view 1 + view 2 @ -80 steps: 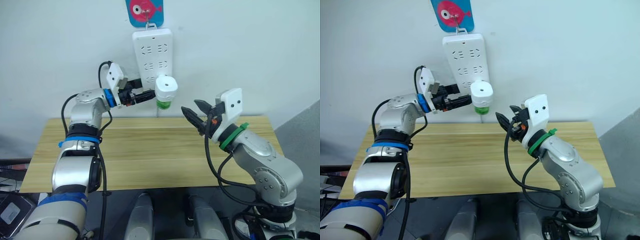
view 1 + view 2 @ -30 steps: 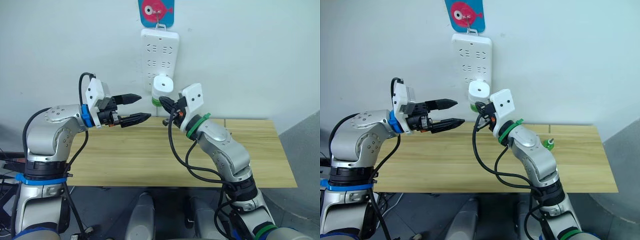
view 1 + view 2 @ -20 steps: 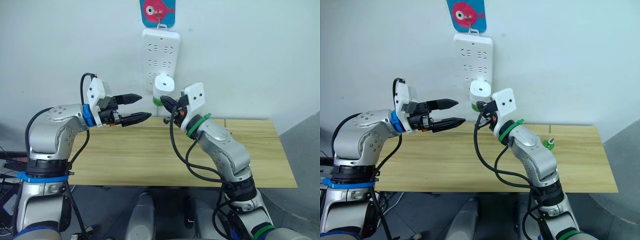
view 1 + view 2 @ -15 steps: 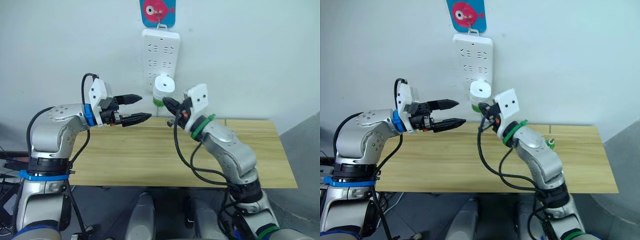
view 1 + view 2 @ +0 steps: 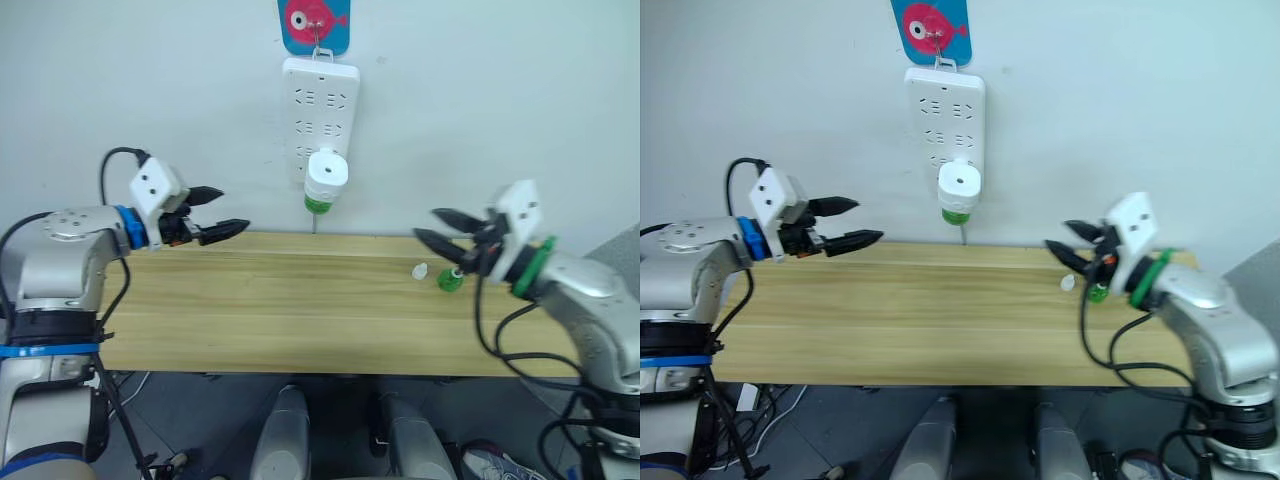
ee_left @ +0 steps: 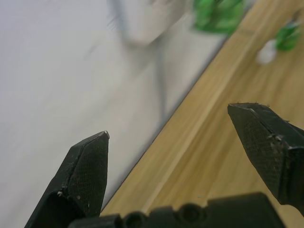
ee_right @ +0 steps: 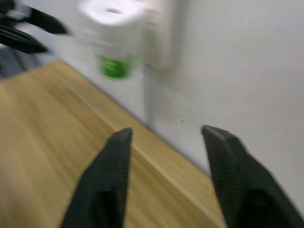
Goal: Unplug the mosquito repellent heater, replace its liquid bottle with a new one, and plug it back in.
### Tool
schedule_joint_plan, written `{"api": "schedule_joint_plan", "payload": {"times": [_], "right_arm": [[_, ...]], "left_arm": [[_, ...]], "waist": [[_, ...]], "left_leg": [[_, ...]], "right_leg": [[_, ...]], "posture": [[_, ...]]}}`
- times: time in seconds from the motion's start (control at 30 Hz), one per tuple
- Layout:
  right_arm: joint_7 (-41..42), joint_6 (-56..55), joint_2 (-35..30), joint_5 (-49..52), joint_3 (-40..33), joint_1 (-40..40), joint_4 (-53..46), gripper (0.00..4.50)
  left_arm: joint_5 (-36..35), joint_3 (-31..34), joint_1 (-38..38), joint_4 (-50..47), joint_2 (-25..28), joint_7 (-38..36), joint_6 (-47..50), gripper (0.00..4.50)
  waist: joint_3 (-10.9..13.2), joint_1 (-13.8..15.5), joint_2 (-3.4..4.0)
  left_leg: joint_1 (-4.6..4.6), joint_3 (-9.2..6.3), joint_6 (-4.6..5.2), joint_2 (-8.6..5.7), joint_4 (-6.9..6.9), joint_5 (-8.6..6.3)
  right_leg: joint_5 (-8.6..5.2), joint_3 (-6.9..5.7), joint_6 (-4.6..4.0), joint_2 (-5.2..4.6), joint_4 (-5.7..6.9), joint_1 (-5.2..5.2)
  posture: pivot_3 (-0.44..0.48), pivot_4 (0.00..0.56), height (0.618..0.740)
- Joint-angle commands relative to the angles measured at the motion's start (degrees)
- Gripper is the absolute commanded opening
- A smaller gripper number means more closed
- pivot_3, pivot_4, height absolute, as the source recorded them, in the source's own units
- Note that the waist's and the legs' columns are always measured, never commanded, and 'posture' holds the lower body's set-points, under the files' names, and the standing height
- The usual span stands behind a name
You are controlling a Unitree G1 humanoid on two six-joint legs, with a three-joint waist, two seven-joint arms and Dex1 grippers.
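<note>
Mosquito repellent heater (image 5: 327, 172) plugged into the lowest part of the white power strip (image 5: 320, 112) on the far wall, round vented top up, green liquid bottle (image 5: 319, 204) screwed in under it, hanging above the far edge of the wooden table (image 5: 300, 320).

Left gripper (image 5: 222, 210) held in the air over the table's far left corner, fingers spread and empty, tips aimed right toward the heater but well apart from it. Same black fingers (image 6: 85, 178) wide apart in the left wrist view, with wall and table edge between them.

Right gripper (image 5: 440, 229) raised over the far right part of the table, jaws parted, nothing between them, tips pointing left. Just under and beside those tips: a small green bottle (image 5: 450, 279) standing on the wood, and a small white cap (image 5: 420, 271) lying just left of it.

Above the strip, a blue card with a pink fish (image 5: 315, 22) on the wall. Thin cable running down from the strip behind the heater to the table edge.
</note>
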Motion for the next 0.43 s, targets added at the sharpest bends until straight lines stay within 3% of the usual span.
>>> {"api": "schedule_joint_plan", "payload": {"times": [0.03,0.1,0.43], "right_arm": [[3.63,-5.60,-3.48,-0.72,-5.97,2.11,4.89,3.84],[5.54,-8.62,-5.36,-1.29,-8.63,3.89,8.69,4.48],[8.12,-11.38,-6.81,0.10,-11.17,5.95,15.31,4.48]], "left_arm": [[1.20,2.62,0.60,2.42,2.37,-0.27,-3.80,4.50],[1.41,3.33,0.76,4.58,3.06,-0.28,-4.97,4.50],[2.85,3.24,0.73,9.33,3.13,-0.27,-10.13,4.50]], "waist": [[-0.09,0.23,0.02],[-0.16,0.63,0.01],[-0.56,1.48,0.04]], "left_leg": [[0.01,0.00,0.00,0.00,0.00,0.00],[0.01,0.03,0.00,0.00,0.01,0.00],[0.02,0.10,0.00,0.00,0.05,0.00]], "right_leg": [[0.00,-0.01,0.00,0.00,0.00,0.00],[0.00,0.02,0.00,0.00,0.00,0.00],[0.07,0.08,-0.07,0.00,0.02,0.00]], "posture": [[0.348,0.182,0.740],[0.354,0.180,0.740],[0.365,0.171,0.740]]}}
